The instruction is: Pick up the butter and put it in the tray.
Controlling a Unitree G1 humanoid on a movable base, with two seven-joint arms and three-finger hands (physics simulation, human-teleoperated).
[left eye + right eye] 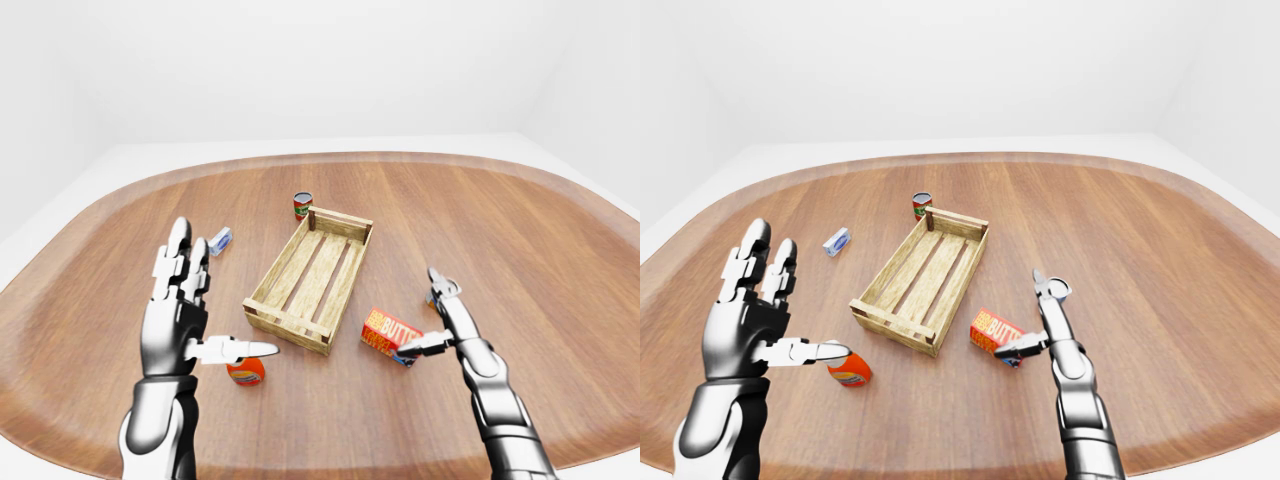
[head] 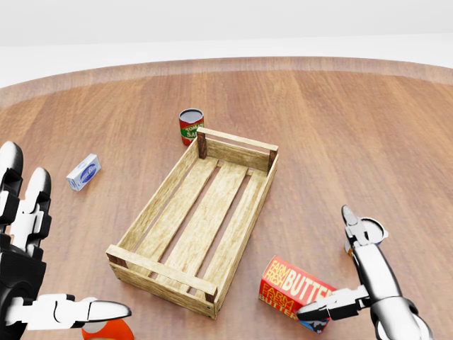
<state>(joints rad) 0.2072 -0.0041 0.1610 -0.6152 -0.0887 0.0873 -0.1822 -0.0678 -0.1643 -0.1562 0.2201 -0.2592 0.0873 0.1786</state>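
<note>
Right hand (image 2: 354, 273) spread, thumb touching one butter (image 2: 296, 292); left hand (image 2: 32, 276) spread; one tray (image 2: 159, 270).

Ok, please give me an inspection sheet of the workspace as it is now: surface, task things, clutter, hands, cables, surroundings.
Surface: wooden table with rounded edge.
Job's things: butter box lies on the table, right of the tray's lower corner in the head view, outside it; slatted wooden tray holds nothing.
Clutter: red can above the tray; small blue-white box to its left; orange item near the left thumb; another can behind the right hand.
Hands: left hand open, raised, holding nothing; right hand open, thumb at the butter's lower edge.
Cables: nothing seen.
Surroundings: plain white walls and floor.
</note>
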